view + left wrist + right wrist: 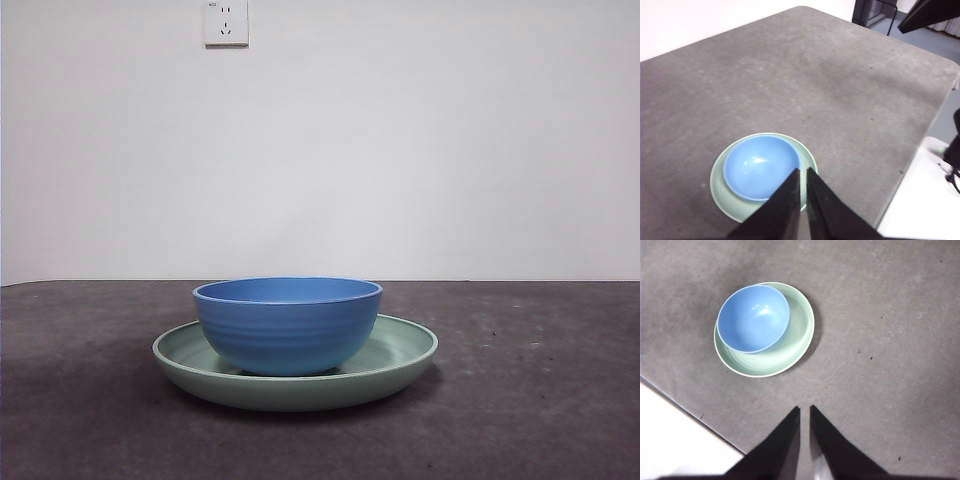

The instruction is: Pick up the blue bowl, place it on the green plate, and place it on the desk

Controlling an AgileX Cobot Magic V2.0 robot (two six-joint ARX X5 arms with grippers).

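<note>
The blue bowl [288,325] stands upright inside the green plate [405,358], a little off the plate's centre, and both rest on the dark grey desk [540,400]. No arm shows in the front view. In the left wrist view my left gripper [803,171] hangs high above the desk, shut and holding nothing, with the bowl [760,167] and plate [722,197] far below its tips. My right gripper [804,408] is also shut and holding nothing, high over bare desk to one side of the bowl [753,318] and plate [790,347].
A wall socket [226,22] sits on the white wall behind. The desk's edge [912,160] runs close to the plate, with pale floor beyond. A dark arm part [930,12] shows at a corner of the left wrist view.
</note>
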